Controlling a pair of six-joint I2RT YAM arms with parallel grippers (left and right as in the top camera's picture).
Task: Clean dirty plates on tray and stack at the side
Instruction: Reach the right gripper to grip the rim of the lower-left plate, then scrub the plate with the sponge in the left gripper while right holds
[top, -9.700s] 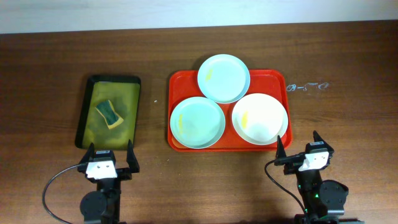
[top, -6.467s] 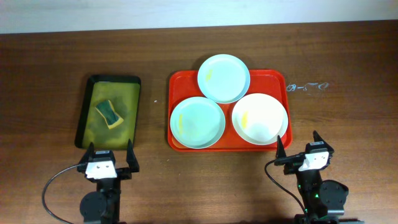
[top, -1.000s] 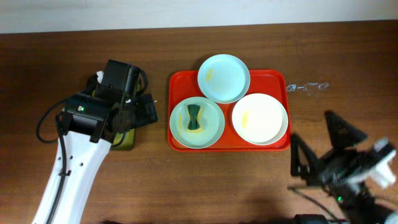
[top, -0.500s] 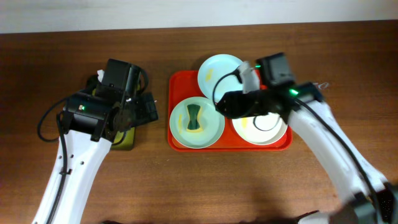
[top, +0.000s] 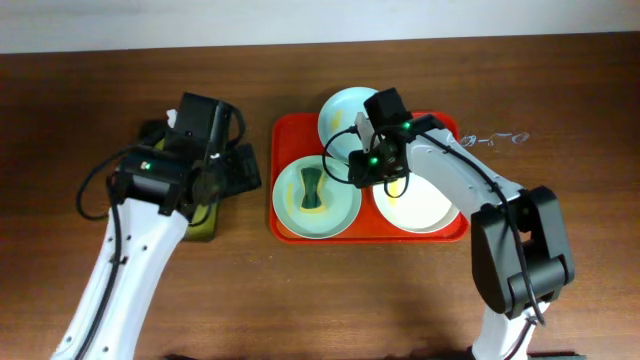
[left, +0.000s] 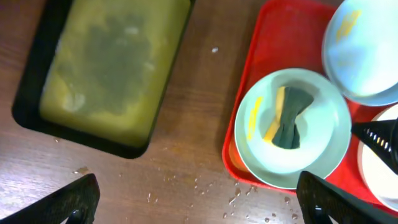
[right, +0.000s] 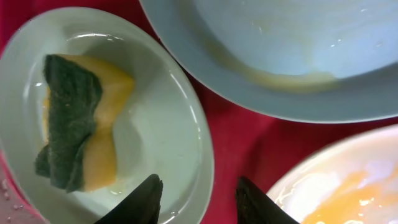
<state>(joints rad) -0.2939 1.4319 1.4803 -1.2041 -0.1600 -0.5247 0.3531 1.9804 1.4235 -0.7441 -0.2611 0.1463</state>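
Observation:
Three plates lie on the red tray (top: 288, 135). The front-left mint plate (top: 335, 205) holds a green and yellow sponge (top: 313, 188). Behind it sits a second mint plate (top: 340, 115), and the white plate (top: 425, 205) with a yellow smear is on the right. My right gripper (right: 200, 202) straddles the right rim of the sponge plate (right: 161, 130), jaws narrowed but still apart, one finger over the plate and one over the tray (right: 239, 134). My left gripper (left: 198, 208) hangs open over the wood, left of the tray.
A black tray (left: 26, 81) of yellow-green liquid sits to the left, mostly hidden under my left arm in the overhead view. Water drops dot the wood by the red tray's front left corner (left: 242, 186).
My right arm has swung in from the front right to the tray's middle, and its jaws have narrowed round the sponge plate's rim. The left arm has risen, moved sideways and turned.

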